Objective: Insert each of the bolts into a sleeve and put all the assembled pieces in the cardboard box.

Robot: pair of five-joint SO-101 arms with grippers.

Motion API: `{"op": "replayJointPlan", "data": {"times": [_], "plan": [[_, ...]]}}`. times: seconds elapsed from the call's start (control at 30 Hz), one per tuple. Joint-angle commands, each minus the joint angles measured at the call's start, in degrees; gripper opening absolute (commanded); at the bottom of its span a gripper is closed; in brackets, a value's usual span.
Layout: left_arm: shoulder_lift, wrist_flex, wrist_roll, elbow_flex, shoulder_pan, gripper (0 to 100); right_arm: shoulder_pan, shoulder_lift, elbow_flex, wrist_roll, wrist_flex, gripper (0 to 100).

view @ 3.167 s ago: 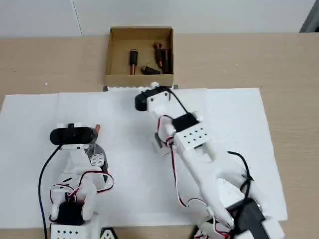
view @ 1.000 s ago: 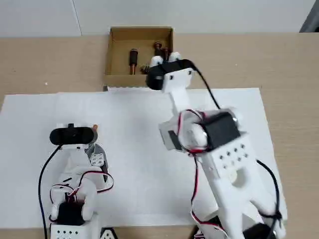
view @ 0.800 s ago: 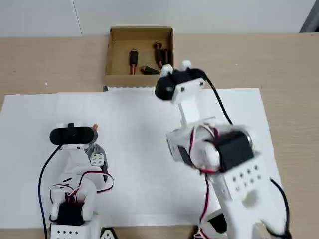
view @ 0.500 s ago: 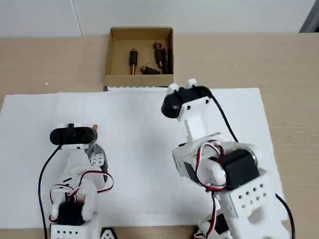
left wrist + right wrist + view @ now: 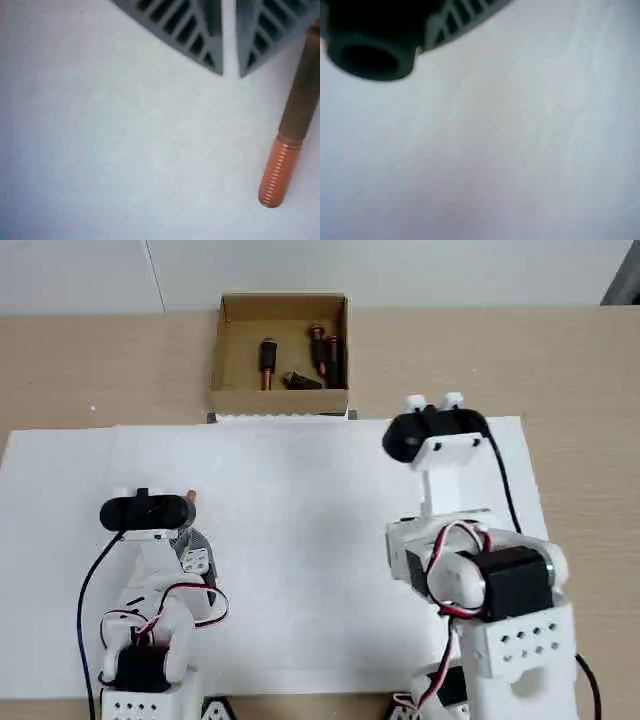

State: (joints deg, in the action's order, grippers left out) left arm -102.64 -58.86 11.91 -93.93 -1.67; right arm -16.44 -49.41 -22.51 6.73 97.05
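My left fingers (image 5: 192,27), pinched shut on nothing, have the bare bolt (image 5: 292,135) lying just beside them, parallel, its thread past their tips.

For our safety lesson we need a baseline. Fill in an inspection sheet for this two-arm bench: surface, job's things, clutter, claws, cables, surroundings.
Surface: white sheet on a wooden table.
Job's things: cardboard box holds several pieces; one bare bolt beside the left claw, over the sheet.
Clutter: nothing seen.
Claws: left claw nearly shut, empty; right claw above the sheet, holding a black sleeve, right of the box.
Cables: black cable and red wires loop loosely along the arms.
Surroundings: pale wall behind the table.
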Motion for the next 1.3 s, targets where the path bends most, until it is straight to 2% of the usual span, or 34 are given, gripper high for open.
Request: {"op": "replayJointPlan", "data": {"times": [0.0,0.13,0.27,0.6,0.8,1.03,1.17,1.27], "plan": [[-0.6,0.4,-0.3,0.6,1.3,1,2.5,-1.2,0.3,0.1,0.9,0.2],[-0.4,-1.9,-1.2,5.9,-0.2,1,5.0,-4.4,0.2,-0.1,1.0,0.2],[-0.2,-5.5,-5.5,12.5,-0.3,1,5.1,-8.6,-3.9,-0.2,1.0,0.2],[3.4,-11.5,-9.1,24.9,-0.3,1,5.1,-12.7,-6.1,0.3,0.0,0.2],[26.7,-12.4,-9.1,40.5,-0.4,1,5.1,-12.7,-6.1,0.4,0.0,0.2],[58.0,-24.9,-9.2,64.7,-0.4,1,5.1,-12.8,-6.1,0.4,0.0,0.2],[71.4,-30.5,-9.4,73.9,-0.4,1,5.1,-12.8,-6.1,0.4,0.0,0.2],[79.3,-32.5,-15.3,78.5,-0.4,1,5.1,-12.8,-6.1,0.4,0.0,0.2]]}}
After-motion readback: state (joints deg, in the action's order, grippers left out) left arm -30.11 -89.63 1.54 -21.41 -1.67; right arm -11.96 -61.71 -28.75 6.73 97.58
